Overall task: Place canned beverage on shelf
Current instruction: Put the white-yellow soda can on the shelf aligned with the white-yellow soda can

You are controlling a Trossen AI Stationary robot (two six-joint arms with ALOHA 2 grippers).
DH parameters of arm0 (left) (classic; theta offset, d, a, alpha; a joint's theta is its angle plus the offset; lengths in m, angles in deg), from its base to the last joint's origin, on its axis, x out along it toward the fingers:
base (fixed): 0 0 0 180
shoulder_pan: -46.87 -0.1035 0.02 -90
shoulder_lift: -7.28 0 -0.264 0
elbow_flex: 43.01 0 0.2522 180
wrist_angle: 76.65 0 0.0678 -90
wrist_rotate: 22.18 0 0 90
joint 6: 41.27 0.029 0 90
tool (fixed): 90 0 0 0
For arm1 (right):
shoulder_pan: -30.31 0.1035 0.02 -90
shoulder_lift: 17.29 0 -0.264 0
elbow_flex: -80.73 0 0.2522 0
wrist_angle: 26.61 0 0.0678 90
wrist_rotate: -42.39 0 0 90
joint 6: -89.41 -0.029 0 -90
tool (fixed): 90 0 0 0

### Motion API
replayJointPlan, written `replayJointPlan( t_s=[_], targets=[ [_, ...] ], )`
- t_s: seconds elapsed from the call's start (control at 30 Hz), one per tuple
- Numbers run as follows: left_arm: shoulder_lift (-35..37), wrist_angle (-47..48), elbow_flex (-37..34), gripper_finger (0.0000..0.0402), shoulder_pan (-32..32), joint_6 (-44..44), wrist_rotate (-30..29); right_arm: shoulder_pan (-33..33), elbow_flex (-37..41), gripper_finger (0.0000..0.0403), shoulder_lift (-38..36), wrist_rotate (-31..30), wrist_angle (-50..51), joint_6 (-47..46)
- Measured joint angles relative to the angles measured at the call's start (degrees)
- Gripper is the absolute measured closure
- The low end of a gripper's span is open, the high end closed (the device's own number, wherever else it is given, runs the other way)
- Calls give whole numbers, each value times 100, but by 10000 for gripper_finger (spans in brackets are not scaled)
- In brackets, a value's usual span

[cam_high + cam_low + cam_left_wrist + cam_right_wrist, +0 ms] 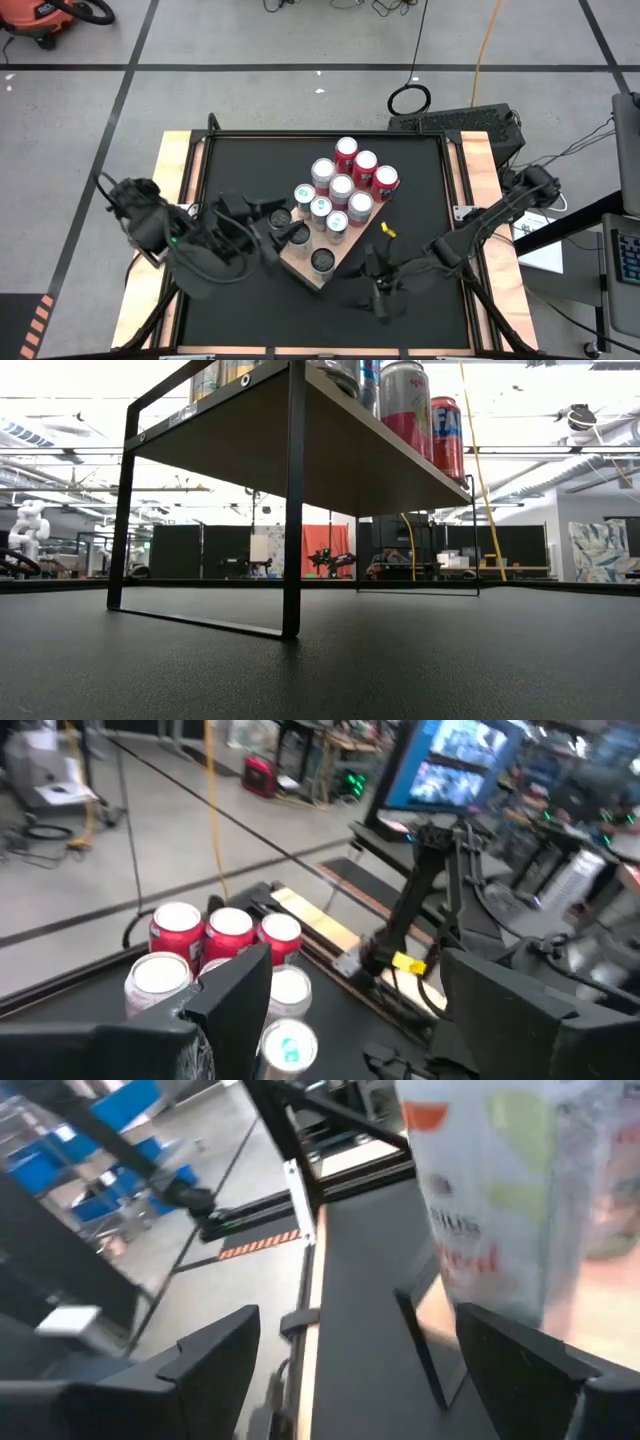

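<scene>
Wide-open dark left gripper (352, 968) over the left edge of the light tan wooden shelf (305, 272) mid-tabletop, red and silver cylindrical beverage cans (341, 188) standing on it, right gripper (355, 1320) likewise spread and empty off its near corner: placing seemingly done, next calling for a clean lift away.

shelf (352, 238): tan wooden board on black frame, angled on table | cans (341, 187): upright, red and silver, clustered on top

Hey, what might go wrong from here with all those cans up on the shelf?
1. The cans stand packed tight on the shelf; a nudge may topple several.
2. The left tool, open, sits right by the corner cans and might clip one.
3. The right tool, open, is near the shelf's edge and may bump it.
</scene>
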Motion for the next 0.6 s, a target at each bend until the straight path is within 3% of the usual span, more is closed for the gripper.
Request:
replayJointPlan(
  t_s=[0.13, 0.33, 0.6],
  targets=[
    [204, 309, -2, 114, 110, -10, 231, -63, -514, 90, 532, -298, 210, -21],
    [375, 445, -2, 114, 432, 11, -63, -145, -1187, 90, 1126, -292, 940, -302],
    [382, 549, -4, 114, 752, -9, -217, -165, -1452, 90, 1355, -545, 1371, -572]
  ],
)
